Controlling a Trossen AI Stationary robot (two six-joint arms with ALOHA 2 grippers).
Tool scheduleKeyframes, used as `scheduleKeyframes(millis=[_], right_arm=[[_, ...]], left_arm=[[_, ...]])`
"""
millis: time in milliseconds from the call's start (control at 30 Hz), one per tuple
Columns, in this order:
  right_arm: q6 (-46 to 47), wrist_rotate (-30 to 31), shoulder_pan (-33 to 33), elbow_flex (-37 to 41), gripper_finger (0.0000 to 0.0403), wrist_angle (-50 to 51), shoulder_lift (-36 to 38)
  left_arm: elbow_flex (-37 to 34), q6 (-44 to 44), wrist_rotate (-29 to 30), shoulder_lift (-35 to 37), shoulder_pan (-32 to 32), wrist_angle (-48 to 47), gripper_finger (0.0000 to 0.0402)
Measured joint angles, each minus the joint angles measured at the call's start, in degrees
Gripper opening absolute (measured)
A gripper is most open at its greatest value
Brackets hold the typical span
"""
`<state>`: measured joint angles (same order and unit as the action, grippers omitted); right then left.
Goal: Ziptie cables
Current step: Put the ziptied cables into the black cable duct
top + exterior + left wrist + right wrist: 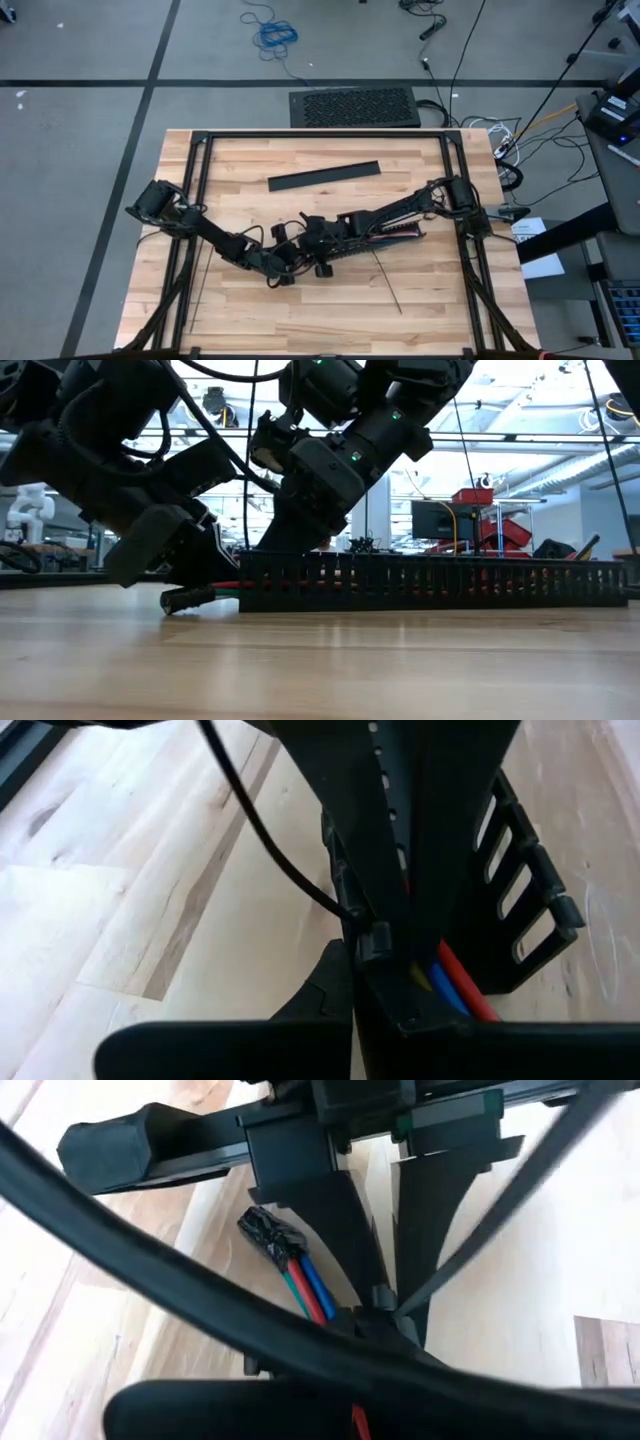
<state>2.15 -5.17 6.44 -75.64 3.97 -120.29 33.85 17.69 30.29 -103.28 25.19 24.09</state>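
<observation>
Red, blue, green thin wires point(305, 1292) bundled, black-taped end ahead of my closed right gripper point(375, 1305); left gripper point(385, 975) closed beside black slotted channel point(520, 910).

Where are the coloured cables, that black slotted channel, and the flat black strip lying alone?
cables point(308, 1292): right wrist view, red-blue-green strands.
slotted channel point(450, 582): low view, side wall.
flat black strip point(325, 176): high view, middle.

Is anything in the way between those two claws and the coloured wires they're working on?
Nothing visible is. Both the left gripper and the right gripper are shut right at the bundle of thin red, blue and green cables, which runs into the long black slotted plastic channel lying on the wooden table.
</observation>
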Motion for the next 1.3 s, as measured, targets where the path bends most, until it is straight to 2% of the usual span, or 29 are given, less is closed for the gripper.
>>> scheduleKeyframes(millis=[433, 533, 633, 733, 867, 1000, 1300], right_arm=[[-4.8, 2.3, 1.9, 0.5, 0.0004, 1.8, 6.8], [-5.7, 2.3, 0.8, 0.5, 0.0031, 1.4, 6.6], [-4.8, 2.3, -0.2, 0.5, 0.0075, 0.4, 5.8], [-4.2, -0.3, -0.6, 0.5, 0.0114, -1.0, 4.9], [-3.3, -2.7, -0.5, 0.3, 0.0138, -3.2, 3.5], [-3.0, -2.7, -0.7, 0.3, 0.0133, -4.3, 3.0], [-3.2, -3.2, -2.0, 0.3, 0.0073, -6.5, 2.0]], left_arm=[[0.0, 0.2, -1.6, -1.0, 0.1, -1.8, 0.0], [0.0, 0.1, -1.6, -1.0, 0.1, -1.9, 0.0], [0.0, 0.0, -1.6, -1.0, 0.1, -1.9, 0.0], [0.0, -0.1, -1.6, -1.0, 0.1, -1.9, 0.0], [0.0, -0.3, -1.6, -1.0, 0.1, -1.9, 0.0], [0.0, -0.3, -1.6, -1.0, 0.1, -1.9, 0.0], [0.0, -0.3, -1.6, -1.0, 0.0, -1.9, 0.0]])
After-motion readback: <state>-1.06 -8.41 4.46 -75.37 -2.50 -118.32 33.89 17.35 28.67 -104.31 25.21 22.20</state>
